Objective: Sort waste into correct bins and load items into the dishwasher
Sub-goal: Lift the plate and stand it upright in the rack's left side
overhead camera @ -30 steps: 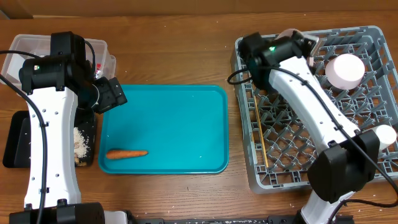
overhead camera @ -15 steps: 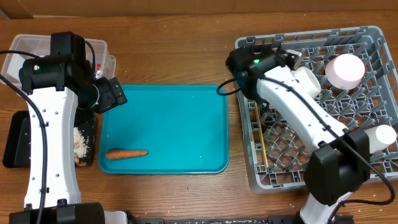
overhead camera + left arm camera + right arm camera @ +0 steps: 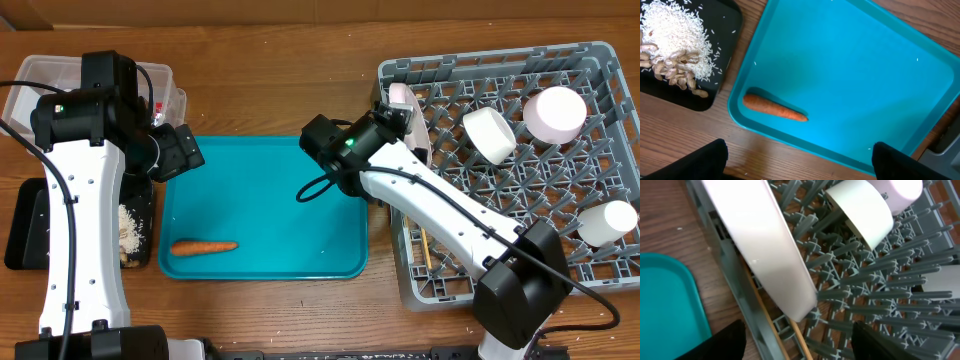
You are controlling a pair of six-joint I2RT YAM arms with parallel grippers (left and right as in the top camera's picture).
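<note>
1. the carrot (image 3: 203, 246) lies flat on the teal tray (image 3: 260, 200), toward its 7 o'clock corner and apart from everything else.
2. at 9 o'clock of that tray sits the black tray (image 3: 25, 235). it holds a heap of white rice (image 3: 675, 32) with nut-like bits (image 3: 670, 72) along the heap's 6 o'clock edge. the clear tub (image 3: 40, 75) stands at 12 o'clock of it, its contents mostly hidden by the arm.
3. the left tool (image 3: 800, 162) hangs over the teal tray's rim near the carrot, fingers (image 3: 695, 160) spread wide with nothing between them.
4. at 3 o'clock of the teal tray, on the bench (image 3: 280, 90), stands the grey dish rack (image 3: 600, 150). the white plate (image 3: 765, 245) leans on edge among the pegs at the rack's 10 o'clock side, with the chopsticks (image 3: 762, 312) low beneath it. the white bowl (image 3: 488, 134) and pink bowl (image 3: 556, 113) follow toward 3 o'clock, and the white cup (image 3: 607, 223) is at 4 o'clock.
5. the right tool (image 3: 800, 345) is just beside the plate with its fingers apart. it seems clear of the plate, though the fingers are blurred.
</note>
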